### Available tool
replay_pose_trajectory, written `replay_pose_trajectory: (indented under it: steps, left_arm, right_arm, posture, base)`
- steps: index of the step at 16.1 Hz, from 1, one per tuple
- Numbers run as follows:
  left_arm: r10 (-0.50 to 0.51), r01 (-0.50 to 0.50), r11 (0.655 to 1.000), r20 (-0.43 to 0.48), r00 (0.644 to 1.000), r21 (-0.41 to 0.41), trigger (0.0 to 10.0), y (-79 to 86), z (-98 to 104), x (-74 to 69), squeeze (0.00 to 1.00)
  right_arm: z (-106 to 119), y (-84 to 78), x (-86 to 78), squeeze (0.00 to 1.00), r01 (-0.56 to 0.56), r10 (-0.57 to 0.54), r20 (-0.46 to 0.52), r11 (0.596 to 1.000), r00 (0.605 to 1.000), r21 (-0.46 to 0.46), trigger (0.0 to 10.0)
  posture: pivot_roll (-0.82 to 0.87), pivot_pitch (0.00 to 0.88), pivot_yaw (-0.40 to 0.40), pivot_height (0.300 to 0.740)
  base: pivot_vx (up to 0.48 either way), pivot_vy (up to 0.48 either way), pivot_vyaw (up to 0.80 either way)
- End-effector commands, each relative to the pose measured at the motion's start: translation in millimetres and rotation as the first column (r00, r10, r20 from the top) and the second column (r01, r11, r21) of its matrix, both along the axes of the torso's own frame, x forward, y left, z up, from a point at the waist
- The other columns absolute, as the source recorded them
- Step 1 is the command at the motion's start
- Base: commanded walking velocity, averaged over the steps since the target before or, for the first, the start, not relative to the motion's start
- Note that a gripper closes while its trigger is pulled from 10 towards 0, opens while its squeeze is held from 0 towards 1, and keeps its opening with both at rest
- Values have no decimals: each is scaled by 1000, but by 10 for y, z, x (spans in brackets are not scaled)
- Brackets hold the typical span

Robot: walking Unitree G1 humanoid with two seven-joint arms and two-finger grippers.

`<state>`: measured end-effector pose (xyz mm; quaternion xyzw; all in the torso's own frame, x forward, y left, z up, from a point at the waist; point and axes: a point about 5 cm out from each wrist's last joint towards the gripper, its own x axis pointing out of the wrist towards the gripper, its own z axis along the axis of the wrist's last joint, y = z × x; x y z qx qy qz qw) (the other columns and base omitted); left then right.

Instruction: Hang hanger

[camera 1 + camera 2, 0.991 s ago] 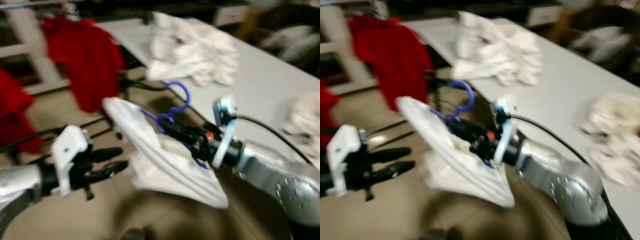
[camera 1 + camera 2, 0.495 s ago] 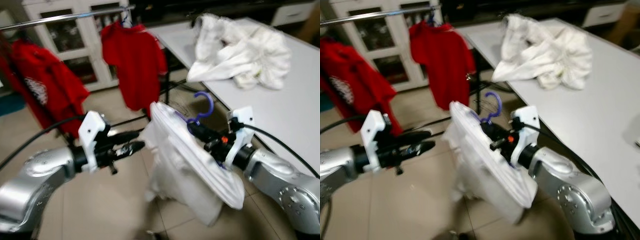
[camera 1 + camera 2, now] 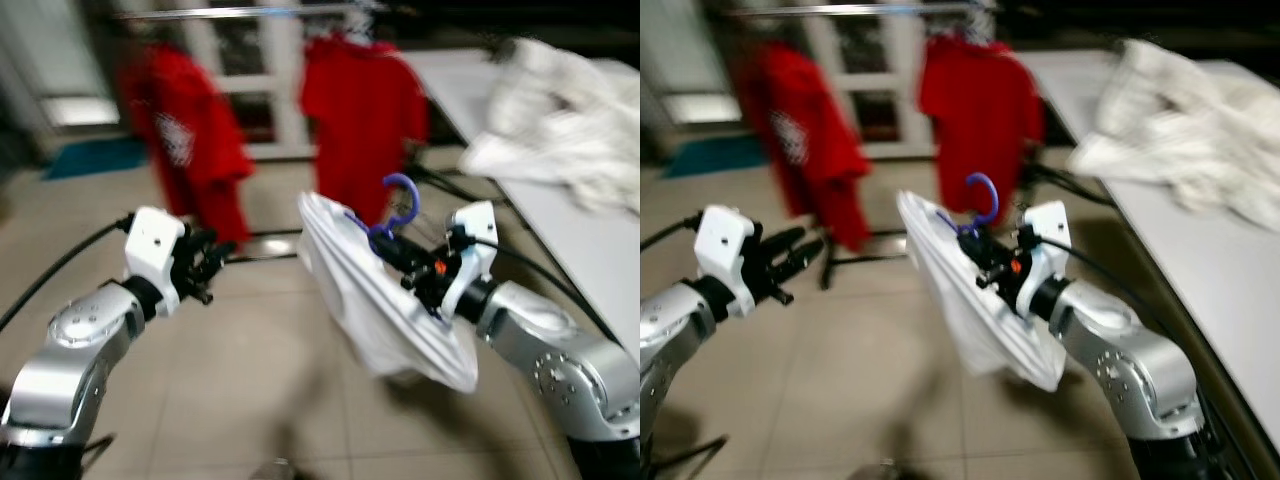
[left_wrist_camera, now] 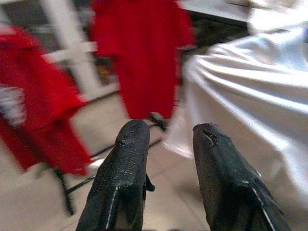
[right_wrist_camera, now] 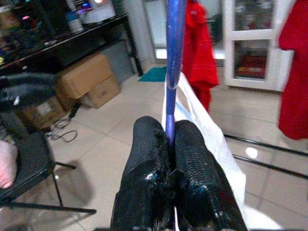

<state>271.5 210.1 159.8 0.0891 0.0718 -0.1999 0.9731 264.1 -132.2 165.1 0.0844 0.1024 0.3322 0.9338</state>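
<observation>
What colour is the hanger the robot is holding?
The hanger is purple-blue, seen best in the right wrist view, pinched in the right gripper.

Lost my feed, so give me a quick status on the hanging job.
Right end effector shut on blue hanger, white shirt draped on it. Left end effector open, holding nothing. Rail ahead, two red shirts hanging there.

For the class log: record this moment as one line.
right gripper: shut on blue hanger | white shirt: hanging from it | left gripper: open
</observation>
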Motion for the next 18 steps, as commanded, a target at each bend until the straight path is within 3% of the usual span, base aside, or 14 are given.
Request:
replay_pose_trajectory:
  steps: [1,2,3,4,6,9,10,11,13,16,18]
  left_arm:
    - [100,-101,994,15,995,28,10000,113,5,51,0]
    - [102,-102,994,18,995,35,10000,100,-16,51,0]
    - [90,-90,996,11,996,21,10000,60,-80,53,98]
    - [65,-65,998,2,998,-18,10000,30,-73,61,1000]
    - [38,-36,998,38,999,-46,10000,-75,-26,199,1000]
    - [6,-4,998,34,999,-64,10000,-229,-47,289,1000]
    - [-16,19,996,26,1000,-92,10000,-302,-41,333,208]
    - [-50,52,992,15,999,-119,10000,-401,-27,414,0]
    - [-64,65,992,17,998,-108,10000,-477,-17,542,0]
    - [-67,69,988,16,998,-138,10000,-541,-10,623,0]
    - [-99,98,966,6,995,-237,10000,-652,26,703,0]
  right_arm:
    - [100,50,37,0,-20,18,45,999,999,43,10000]
    - [105,62,47,0,-24,21,51,999,998,49,10000]
    - [85,86,69,0,-34,30,62,998,998,54,10000]
    - [81,86,77,0,-27,24,66,999,997,46,10000]
    - [174,42,146,0,65,-73,75,992,994,106,10000]
    - [207,35,162,0,77,-87,79,990,993,120,10000]
    - [207,41,161,0,75,-85,80,990,993,123,10000]
    - [200,35,168,0,89,-99,73,988,992,122,10000]
    - [151,20,184,0,126,-131,41,986,991,109,10000]
    - [112,24,184,0,148,-150,17,985,989,92,10000]
    - [152,59,169,0,131,-134,23,985,991,114,10000]
  posture:
    - [104,0,5,740]
    - [105,0,9,740]
    - [77,0,22,740]
    - [77,0,22,740]
    - [59,0,23,740]
    - [38,0,32,740]
    - [29,0,34,740]
    - [24,0,36,740]
    - [12,0,40,740]
    - [8,0,39,740]
    - [5,0,42,740]
  base:
    - [0,0,800]
    - [0,0,800]
    - [0,0,800]
    - [0,0,800]
    - [0,0,0]
    - [0,0,0]
    - [0,0,0]
    - [0,0,0]
    - [0,0,0]
    - [0,0,0]
    - [0,0,0]
